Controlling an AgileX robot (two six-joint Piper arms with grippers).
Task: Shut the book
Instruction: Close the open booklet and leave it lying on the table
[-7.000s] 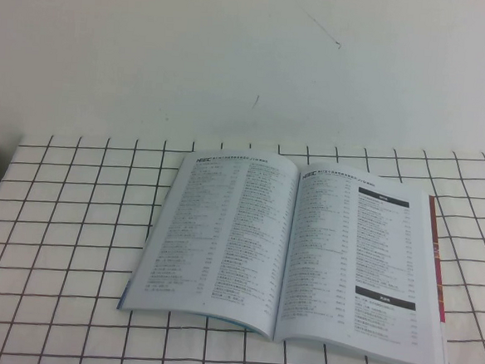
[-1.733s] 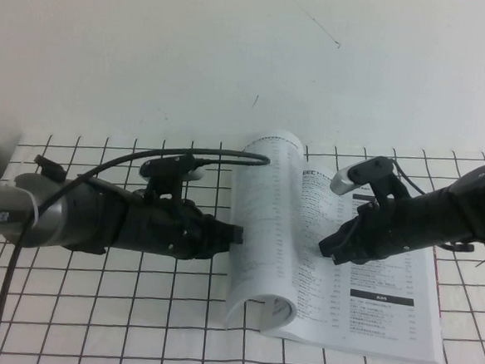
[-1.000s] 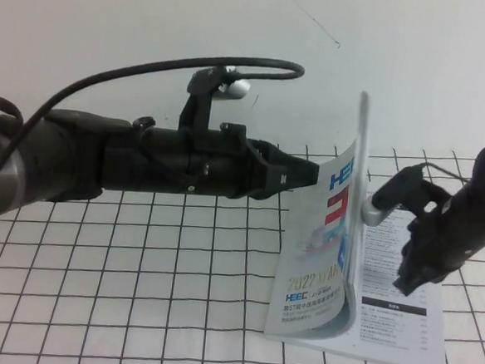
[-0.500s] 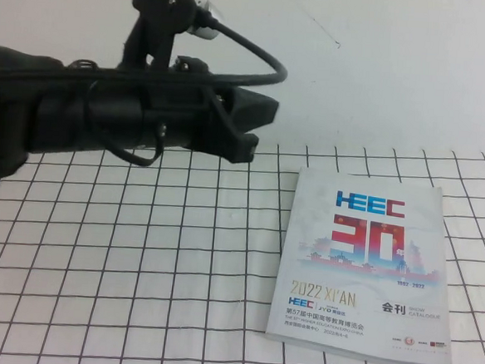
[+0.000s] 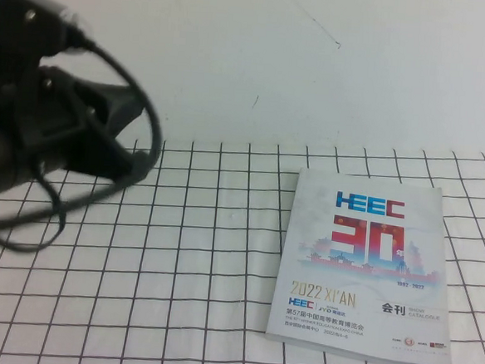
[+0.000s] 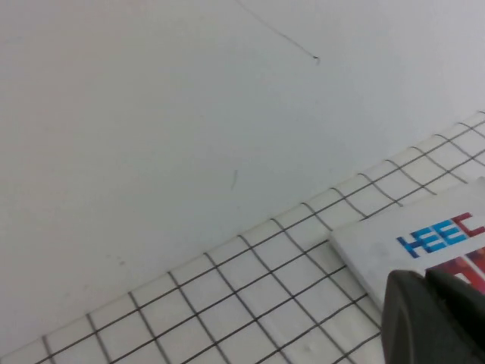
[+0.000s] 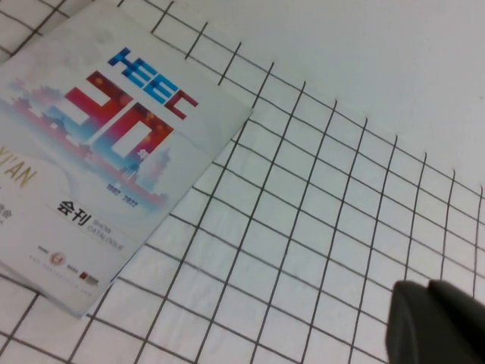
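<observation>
A worktop covered in white cloth with a black grid point(image 5: 203, 271) runs up to a plain white wall point(image 5: 276, 59). In the high view the dark left arm point(image 5: 55, 127) fills the left side, raised close to the camera and blurred, with a black cable point(image 5: 150, 130) looping off it. The closed white paperback book with blue "HEEC" lettering and a red "30" on its cover point(image 5: 365, 270) lies flat, front cover up, on the robot's right half of the worktop, near the front edge. The left gripper point(image 6: 436, 318) hangs well to the left of the book, clear of it. The right gripper point(image 7: 436, 322) hangs over bare grid cloth, well apart from the book. Only a dark tip of each shows, so I cannot tell whether either pair of jaws is parted or closed.
</observation>
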